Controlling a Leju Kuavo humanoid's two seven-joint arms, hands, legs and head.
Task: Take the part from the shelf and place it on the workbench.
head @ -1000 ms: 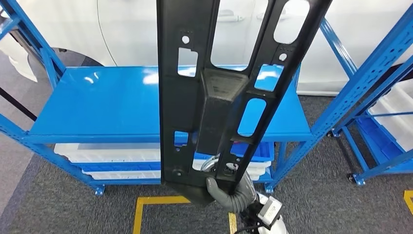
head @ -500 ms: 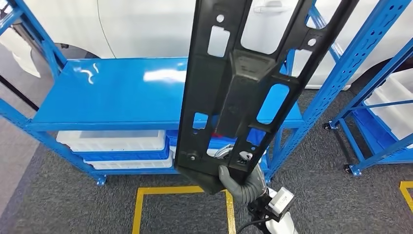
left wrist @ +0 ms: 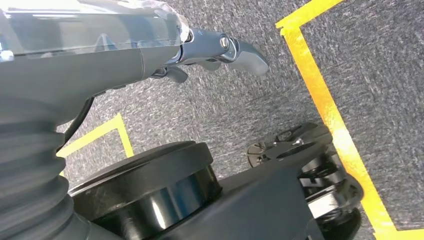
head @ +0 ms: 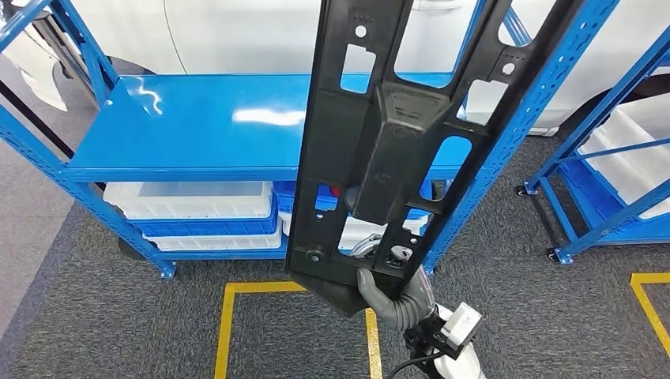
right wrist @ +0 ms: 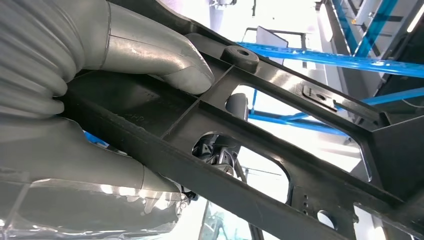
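Gripping the part (head: 371,150) at its lower end, the right hand (head: 387,294) held it upright in front of the shelf (head: 190,126), clear of the shelf's blue top. Right wrist view: thumb (right wrist: 150,52) pressed on a rib of the part (right wrist: 260,150), fingers wrapped behind. Left hand (left wrist: 210,47) hung over grey carpet (left wrist: 360,55) with yellow tape (left wrist: 320,95), fingers loosely apart, holding nothing. White bins (head: 190,201) sat on the lower shelf.
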